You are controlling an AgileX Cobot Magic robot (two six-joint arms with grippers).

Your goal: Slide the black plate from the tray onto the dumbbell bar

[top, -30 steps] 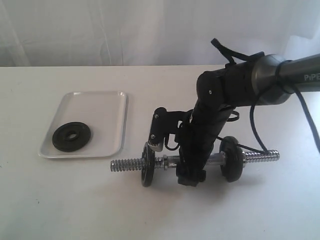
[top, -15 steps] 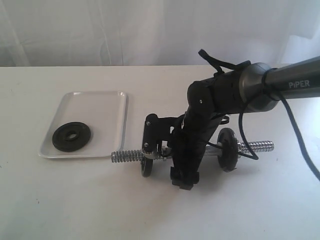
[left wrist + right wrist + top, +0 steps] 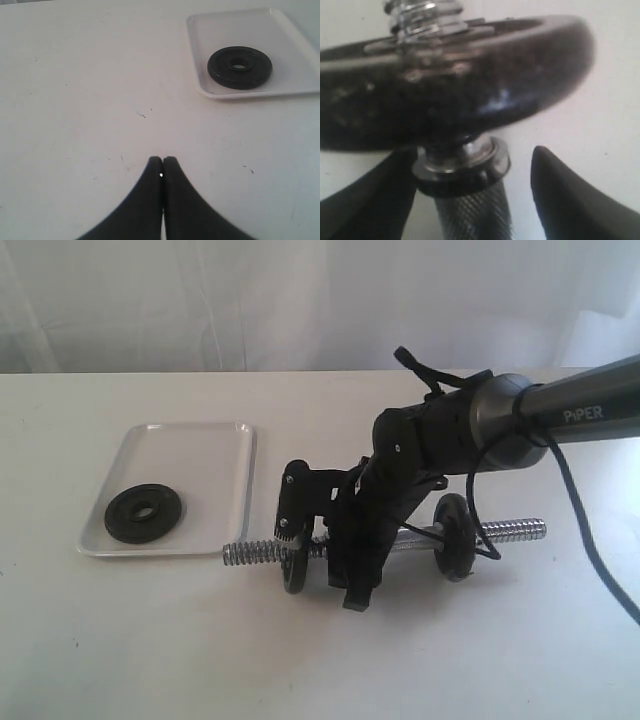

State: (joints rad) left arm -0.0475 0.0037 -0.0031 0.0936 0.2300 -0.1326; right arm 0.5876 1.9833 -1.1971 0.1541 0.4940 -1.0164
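The black plate (image 3: 144, 513) (image 3: 240, 67) lies flat in the near-left part of the tray (image 3: 200, 455) (image 3: 292, 40). The dumbbell bar (image 3: 415, 538) (image 3: 472, 215) lies on the table to the tray's right. It carries one black disc (image 3: 295, 565) (image 3: 450, 85) near its left thread and another (image 3: 455, 538) towards the right. My right gripper (image 3: 350, 580) (image 3: 470, 150) is open and straddles the knurled handle beside the left disc; one finger touches the collar and a gap shows at the other. My left gripper (image 3: 163, 159) is shut and empty over bare table, short of the tray.
The bar's bare threaded left end (image 3: 250, 552) points at the tray's near right corner. The right arm (image 3: 560, 410) reaches in from the right, with a cable (image 3: 585, 540) hanging beneath it. A white curtain (image 3: 300, 300) backs the table.
The right arm has shifted left and lowered over the bar. The dumbbell has slid a little away from the camera. The plate and the tray have not moved.
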